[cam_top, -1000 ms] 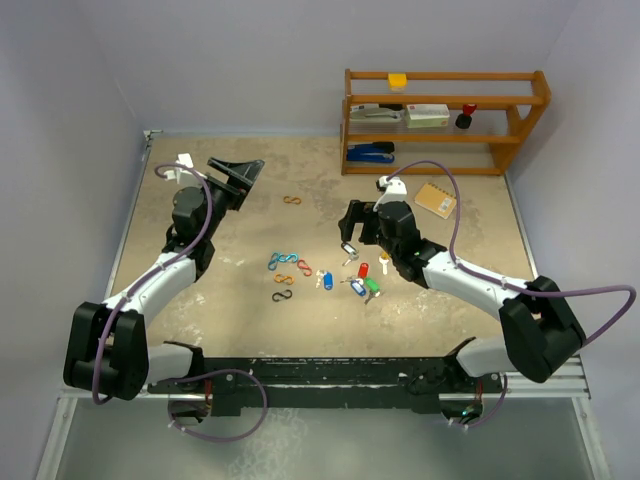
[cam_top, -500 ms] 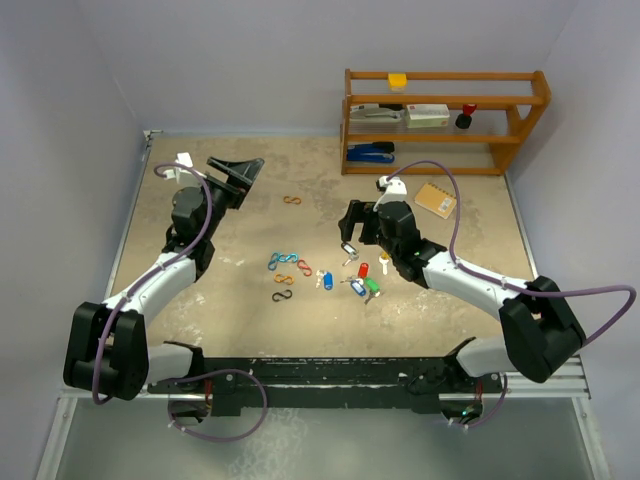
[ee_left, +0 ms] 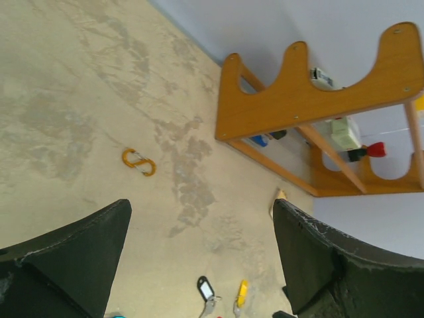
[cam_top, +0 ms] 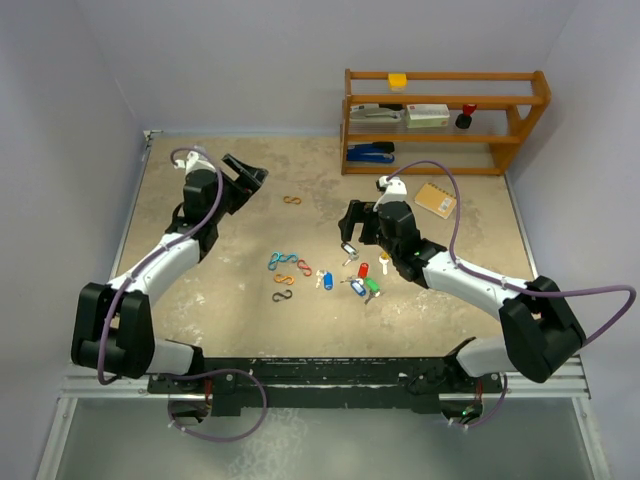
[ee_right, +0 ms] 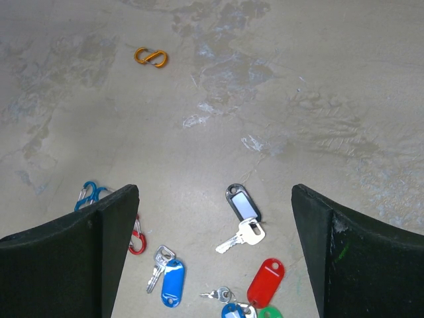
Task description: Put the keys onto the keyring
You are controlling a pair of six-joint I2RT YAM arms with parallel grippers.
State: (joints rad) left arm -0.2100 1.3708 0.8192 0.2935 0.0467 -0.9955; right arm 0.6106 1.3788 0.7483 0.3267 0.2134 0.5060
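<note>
The left gripper [cam_top: 255, 178], jaws wide and holding nothing, has swung slightly right near the table's [cam_top: 400, 330] far left corner, while the right gripper [cam_top: 347, 228], spread fully and empty, stays poised over the keys [cam_top: 356, 277] scattered mid-table, with S-clips to their left and a notebook and rack behind.

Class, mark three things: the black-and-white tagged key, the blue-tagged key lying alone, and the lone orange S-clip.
black-and-white tagged key [ee_right: 242, 203], right wrist view, on its tag.
blue-tagged key [ee_right: 171, 282], right wrist view, on its tag.
orange S-clip [ee_right: 150, 57], right wrist view, on its middle.
</note>
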